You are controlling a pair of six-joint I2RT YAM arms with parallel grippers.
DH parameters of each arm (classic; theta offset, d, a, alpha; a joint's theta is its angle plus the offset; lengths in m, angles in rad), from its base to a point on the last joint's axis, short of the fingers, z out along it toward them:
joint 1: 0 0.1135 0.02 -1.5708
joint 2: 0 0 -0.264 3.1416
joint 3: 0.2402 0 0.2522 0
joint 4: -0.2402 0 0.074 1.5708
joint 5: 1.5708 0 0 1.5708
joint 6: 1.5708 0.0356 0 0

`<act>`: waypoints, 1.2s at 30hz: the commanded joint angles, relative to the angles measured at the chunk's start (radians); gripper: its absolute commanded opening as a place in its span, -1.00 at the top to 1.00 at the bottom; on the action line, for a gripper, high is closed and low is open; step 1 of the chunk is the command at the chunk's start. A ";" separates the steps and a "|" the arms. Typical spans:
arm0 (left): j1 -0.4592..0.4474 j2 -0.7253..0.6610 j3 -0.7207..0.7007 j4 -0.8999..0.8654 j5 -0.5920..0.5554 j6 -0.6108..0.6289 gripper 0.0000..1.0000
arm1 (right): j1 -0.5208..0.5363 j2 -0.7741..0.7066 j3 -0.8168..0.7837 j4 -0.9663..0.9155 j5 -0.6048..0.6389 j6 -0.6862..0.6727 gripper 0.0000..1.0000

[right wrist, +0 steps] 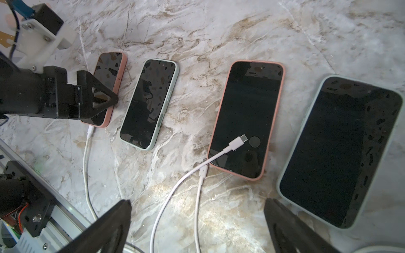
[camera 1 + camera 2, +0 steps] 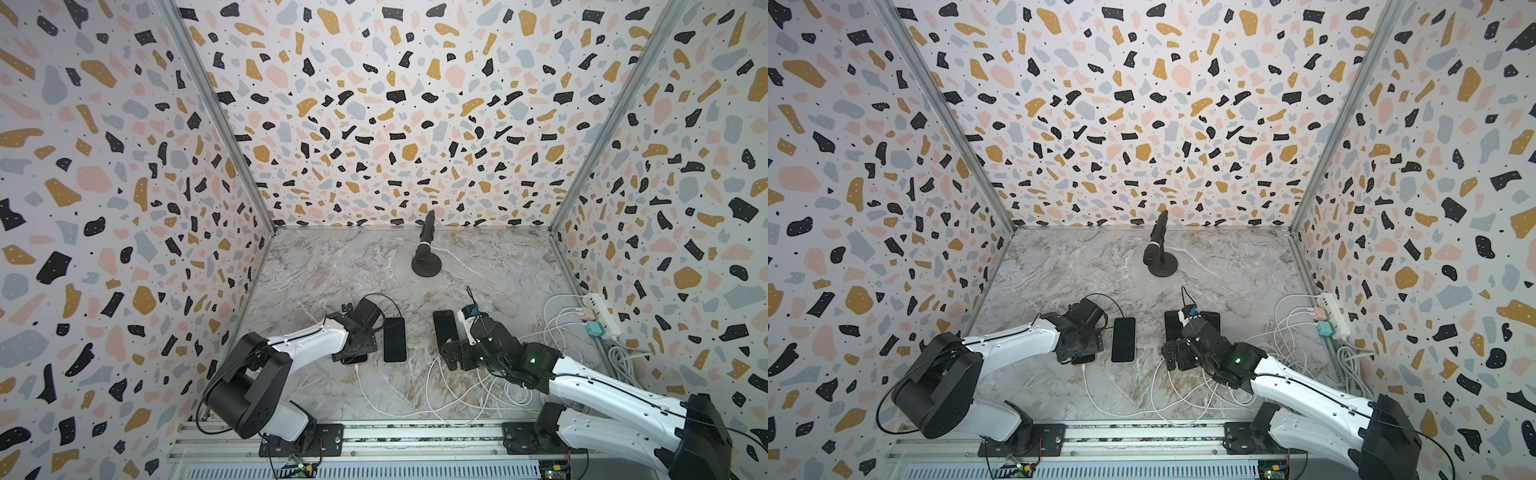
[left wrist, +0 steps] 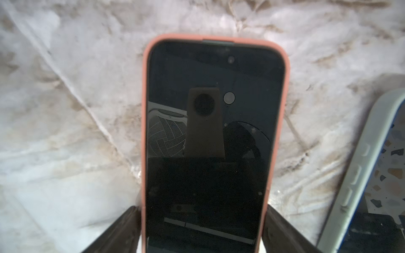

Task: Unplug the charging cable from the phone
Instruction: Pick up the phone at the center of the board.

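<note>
In a top view, the left gripper [image 2: 353, 353] is seen low over a marble table [image 2: 332, 266] inside speckled walls [image 2: 374, 104]. Left wrist view: a pink phone [image 3: 214, 98] is shown between its fingers [image 3: 122, 232], edges close; a grip cannot be told. Right wrist view: the right gripper [image 1: 198, 203] is held wide and empty; the cable [image 1: 87, 157] is plugged into that phone.
</note>
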 commanded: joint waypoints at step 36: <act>0.008 -0.177 -0.045 0.054 0.053 -0.038 -0.19 | 0.107 0.218 0.078 0.124 -0.059 -0.009 -0.92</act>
